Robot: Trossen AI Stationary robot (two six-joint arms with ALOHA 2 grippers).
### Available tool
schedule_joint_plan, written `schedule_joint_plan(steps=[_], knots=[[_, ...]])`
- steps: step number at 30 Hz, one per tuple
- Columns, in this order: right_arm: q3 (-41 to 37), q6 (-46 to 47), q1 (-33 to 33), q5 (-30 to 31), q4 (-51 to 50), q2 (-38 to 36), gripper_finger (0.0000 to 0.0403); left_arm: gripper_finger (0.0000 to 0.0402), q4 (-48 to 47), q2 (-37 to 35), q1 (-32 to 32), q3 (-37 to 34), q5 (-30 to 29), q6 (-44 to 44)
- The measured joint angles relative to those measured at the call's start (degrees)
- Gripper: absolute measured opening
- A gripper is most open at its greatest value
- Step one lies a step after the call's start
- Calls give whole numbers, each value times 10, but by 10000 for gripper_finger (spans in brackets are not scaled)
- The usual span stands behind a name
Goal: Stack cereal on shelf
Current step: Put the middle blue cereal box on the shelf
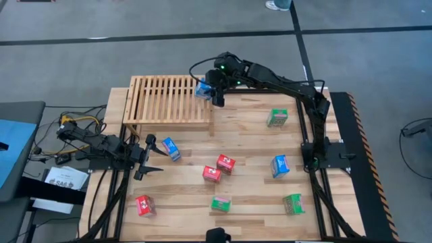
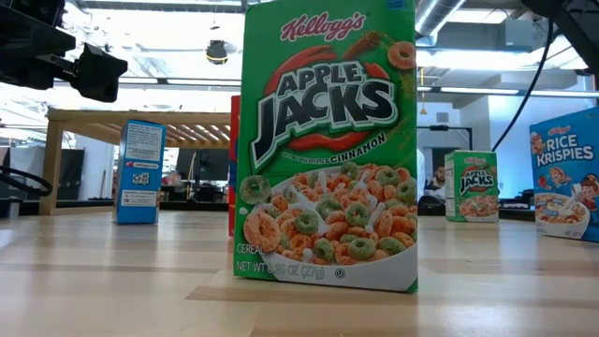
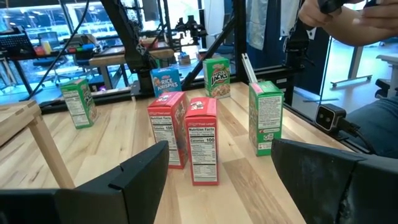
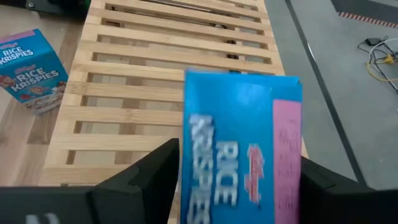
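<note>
On the left, the left gripper [image 1: 150, 156] waits well above the pale plank tabletop [image 1: 250, 135], its jaws standing apart and empty. A small blue cardboard cereal box [image 1: 171, 148] stands lower than its fingertips, so a careless descent from that arm could knock it over. Ahead of it in the left wrist view stand two red cardboard cereal boxes [image 3: 185, 137] close together, and a nudge to one would likely topple the other.

At the back left of the table, the light wooden slatted shelf [image 1: 162, 101] carries nothing except at its right-hand end, where the right gripper [image 1: 210, 89] hovers with a blue Rice Krispies cereal box [image 4: 239, 149] between its fingers. The jaws look parted around the box, though the pictures do not settle whether they grip it or have let go. The box shows blurred in the right wrist view and sits close to the shelf's right edge. Judging from that, the main risk is the box tipping off that edge onto the table or floor, or its corner catching in a gap between slats and leaving it tilted. A finger dragging on withdrawal could also pull it over.

To the right, green boxes [image 1: 277, 117] and another blue one [image 1: 280, 165] are scattered well apart on the table, not yet shelved.
</note>
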Motion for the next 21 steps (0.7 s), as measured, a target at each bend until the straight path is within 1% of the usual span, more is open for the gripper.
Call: schedule_joint_plan(steps=[8, 14, 18, 21], knots=[[0, 0, 0, 0, 7, 0, 276, 275, 0, 0, 0, 0, 0, 1], [0, 0, -2, 15, 20, -1, 302, 275, 0, 0, 0, 0, 0, 1], [2, 0, -7, 18, 26, -7, 307, 275, 0, 0, 0, 0, 0, -1], [18, 3, -8, 20, 2, -7, 308, 275, 0, 0, 0, 0, 0, 1]])
